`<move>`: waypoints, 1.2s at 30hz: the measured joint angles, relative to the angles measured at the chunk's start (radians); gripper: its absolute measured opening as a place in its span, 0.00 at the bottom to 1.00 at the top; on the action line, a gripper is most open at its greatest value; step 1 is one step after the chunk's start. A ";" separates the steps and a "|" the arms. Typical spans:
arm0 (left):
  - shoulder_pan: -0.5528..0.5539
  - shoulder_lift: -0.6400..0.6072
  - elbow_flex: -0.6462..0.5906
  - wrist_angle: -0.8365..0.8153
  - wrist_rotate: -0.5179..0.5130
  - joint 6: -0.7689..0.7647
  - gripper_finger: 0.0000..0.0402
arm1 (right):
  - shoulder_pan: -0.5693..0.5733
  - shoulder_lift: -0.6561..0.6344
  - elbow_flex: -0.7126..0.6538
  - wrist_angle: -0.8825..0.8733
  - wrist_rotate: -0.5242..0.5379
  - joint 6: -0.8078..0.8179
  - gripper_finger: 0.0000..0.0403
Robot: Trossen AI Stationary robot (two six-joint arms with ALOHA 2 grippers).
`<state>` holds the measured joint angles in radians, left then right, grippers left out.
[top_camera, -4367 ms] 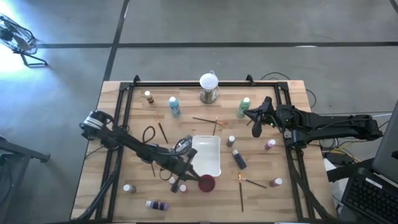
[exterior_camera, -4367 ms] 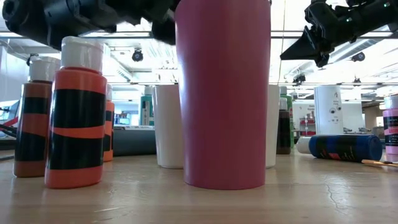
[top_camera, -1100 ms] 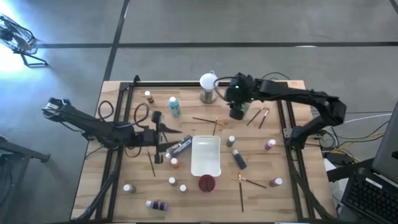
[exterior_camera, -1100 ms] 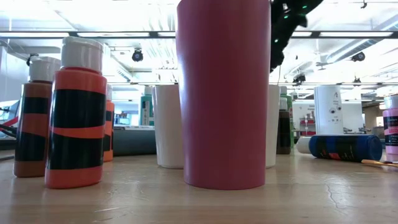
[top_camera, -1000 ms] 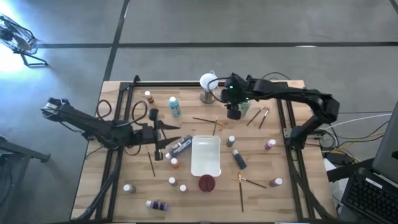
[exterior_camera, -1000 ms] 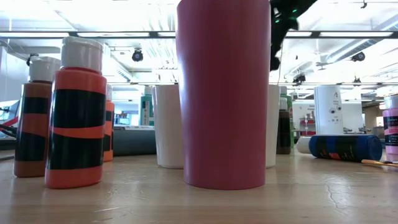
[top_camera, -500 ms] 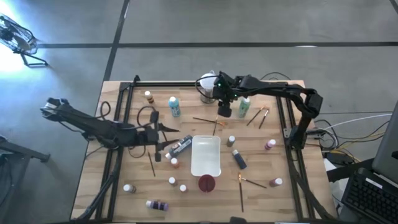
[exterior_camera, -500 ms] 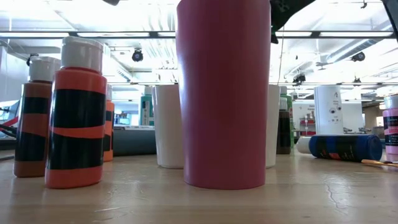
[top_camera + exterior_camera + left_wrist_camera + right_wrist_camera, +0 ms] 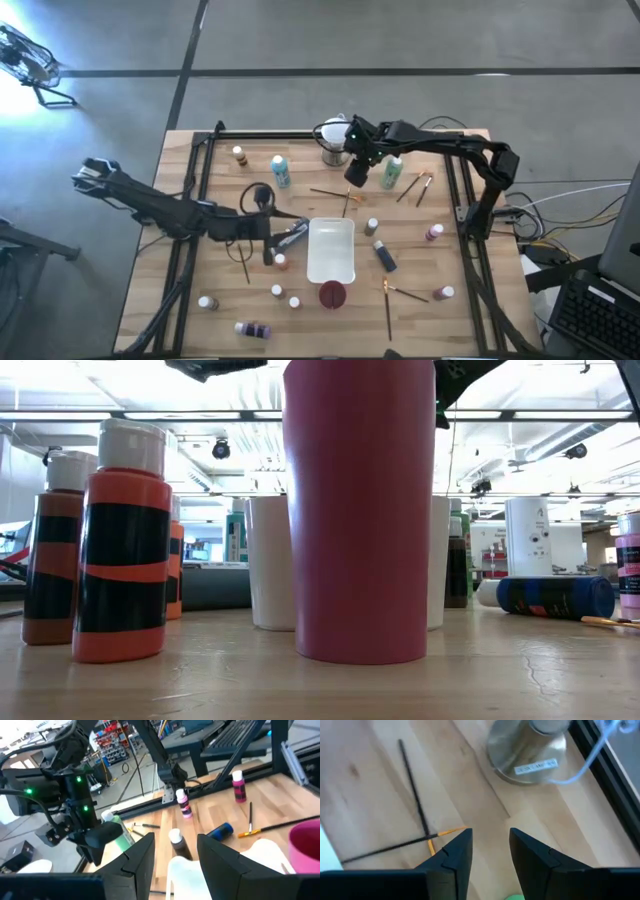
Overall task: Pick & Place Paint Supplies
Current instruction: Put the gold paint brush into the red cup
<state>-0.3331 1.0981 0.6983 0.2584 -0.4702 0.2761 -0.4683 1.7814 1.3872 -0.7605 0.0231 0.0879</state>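
Now I am holding my right end effector [image 9: 357,172], fingers parted and empty, over the crossed brushes [image 9: 340,194] at table's twelve o'clock; my left end effector [image 9: 268,243], parted too, is nearing the white tray [image 9: 331,262].

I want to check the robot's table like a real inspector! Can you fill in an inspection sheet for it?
Surface: wooden table with a black frame.
Job's things: teal bottle and green bottle at the far side; dark blue bottle lying down; crossed brushes; more small bottles scattered.
Clutter: white tray, dark red cup, white globe on a metal base.
Grippers: left claw open and empty beside the tray; right claw open and empty over the brushes.
Cables: looped black cable on the left arm.
Surroundings: grey floor; shelves in the room behind.
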 joint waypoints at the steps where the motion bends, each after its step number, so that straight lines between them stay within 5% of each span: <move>1: 0.000 0.005 0.000 -0.008 0.000 0.000 0.38 | 0.000 0.002 0.000 0.000 0.000 0.033 0.33; 15: 0.000 0.030 0.000 -0.071 0.001 -0.074 0.38 | -0.007 0.006 -0.007 -0.027 -0.060 0.429 0.43; 23: 0.000 0.030 0.000 -0.077 0.001 -0.126 0.38 | -0.015 0.008 -0.037 0.025 -0.064 0.534 0.39; 29: 0.000 0.030 0.000 -0.082 0.001 -0.137 0.38 | -0.014 0.007 -0.043 0.048 -0.071 0.428 0.34; 36: 0.000 0.030 0.000 -0.081 0.001 -0.138 0.38 | -0.007 0.009 -0.042 0.079 -0.077 0.065 0.29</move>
<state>-0.3332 1.1280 0.6983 0.1774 -0.4690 0.1379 -0.4751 1.7908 1.3448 -0.6811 -0.0536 0.1526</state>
